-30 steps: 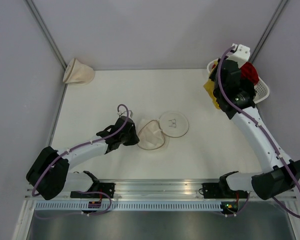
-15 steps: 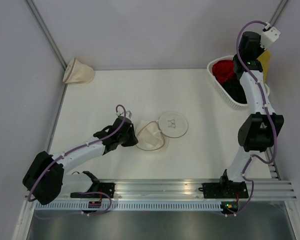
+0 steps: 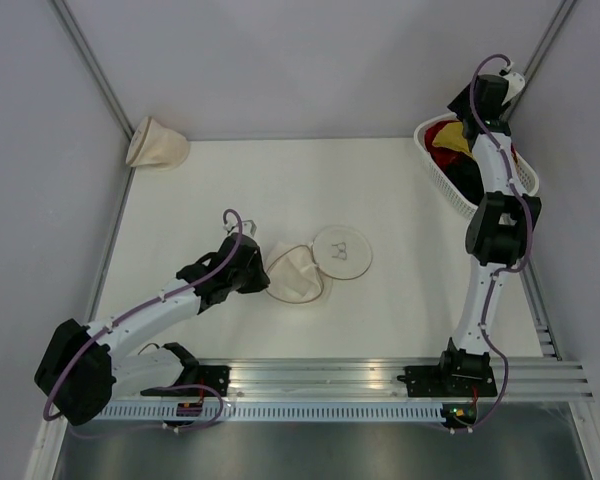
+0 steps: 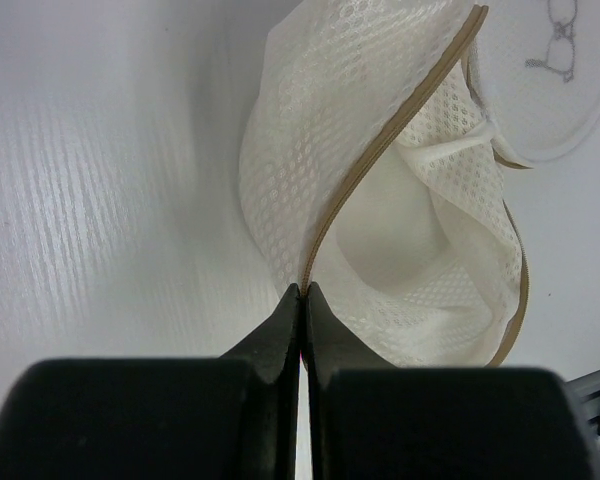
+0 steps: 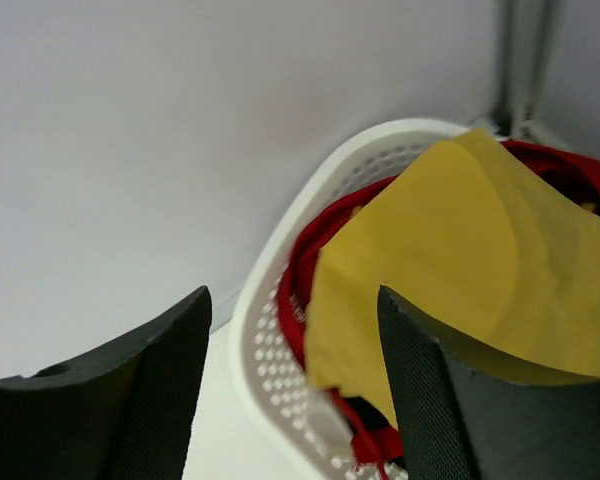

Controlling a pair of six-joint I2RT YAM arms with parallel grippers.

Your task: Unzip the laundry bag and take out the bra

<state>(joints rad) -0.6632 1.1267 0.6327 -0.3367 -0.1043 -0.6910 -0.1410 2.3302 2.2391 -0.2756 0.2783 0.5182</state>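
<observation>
The laundry bag (image 3: 342, 250) lies unzipped mid-table, its marked round face (image 4: 555, 60) beside the gaping mesh half (image 4: 380, 180). My left gripper (image 3: 263, 272) (image 4: 302, 292) is shut on the bag's tan zipper edge, at its left side. The mustard-yellow bra (image 3: 456, 138) (image 5: 480, 250) lies in the white basket (image 3: 442, 182) (image 5: 265, 330) on top of a red garment (image 5: 308, 262). My right gripper (image 3: 463, 112) (image 5: 292, 300) hangs over the basket with its jaws open, and nothing is between them.
A cone-shaped cream bag (image 3: 157, 145) sits in the far left corner against the wall. A black garment (image 3: 468, 180) also lies in the basket at the far right. Grey walls enclose the table on three sides.
My right arm carried the bra up over the basket, then opened and let it drop in. My left gripper drew the bag's edge slightly left.
</observation>
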